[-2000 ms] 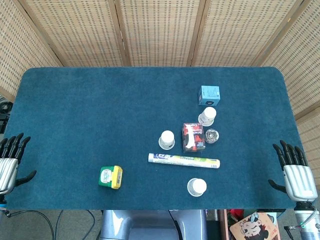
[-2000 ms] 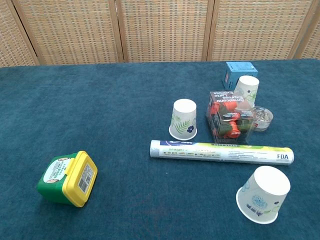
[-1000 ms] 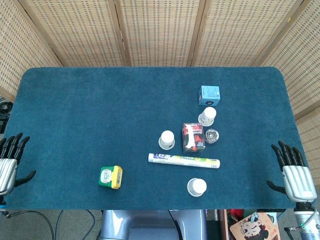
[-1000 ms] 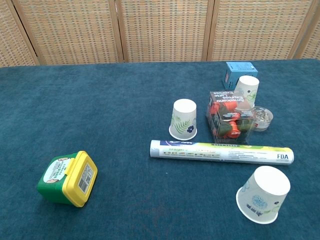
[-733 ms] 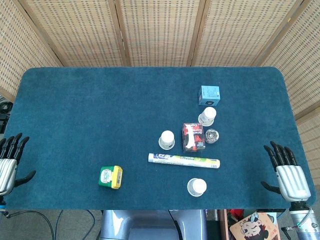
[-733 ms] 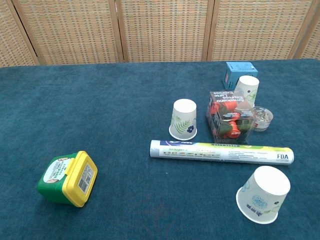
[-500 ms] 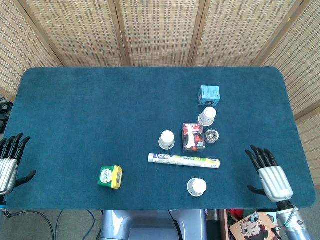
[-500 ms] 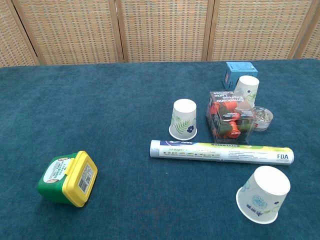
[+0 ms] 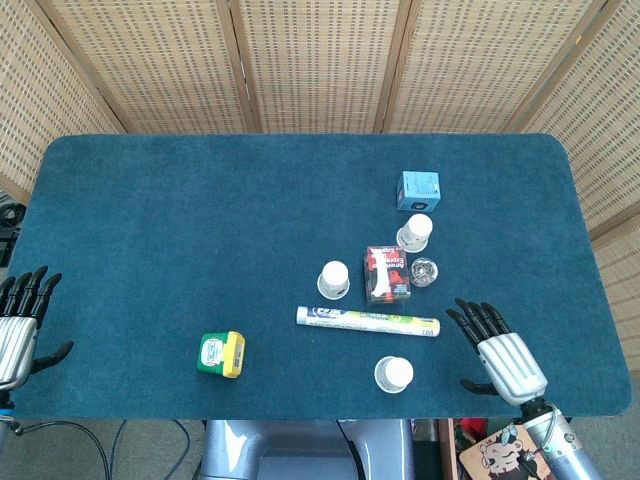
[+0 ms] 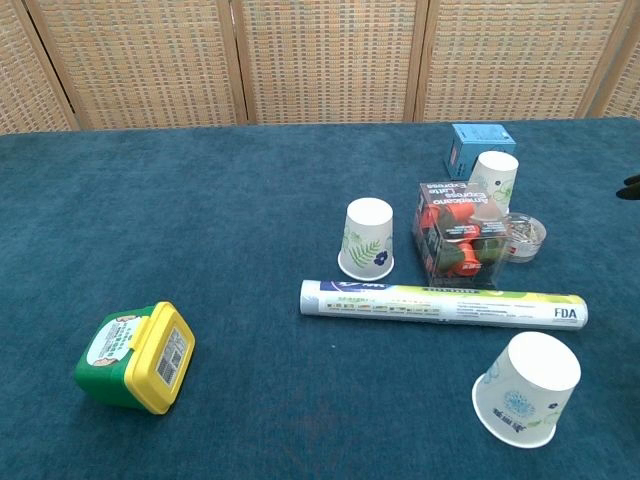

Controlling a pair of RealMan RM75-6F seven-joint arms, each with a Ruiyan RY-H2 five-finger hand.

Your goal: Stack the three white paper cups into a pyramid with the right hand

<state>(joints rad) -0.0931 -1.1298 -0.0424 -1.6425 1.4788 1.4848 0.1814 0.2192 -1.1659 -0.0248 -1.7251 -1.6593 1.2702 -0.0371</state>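
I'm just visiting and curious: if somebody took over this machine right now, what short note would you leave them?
Right robot hand: open, holding nothing, over the blue table near its front right. Left robot hand: open, at the table's left edge.
Three white paper cups stand upside down, apart: near cup, middle cup, far cup beside the small blue box.
Done: nothing stacked. Left: the whole pyramid.
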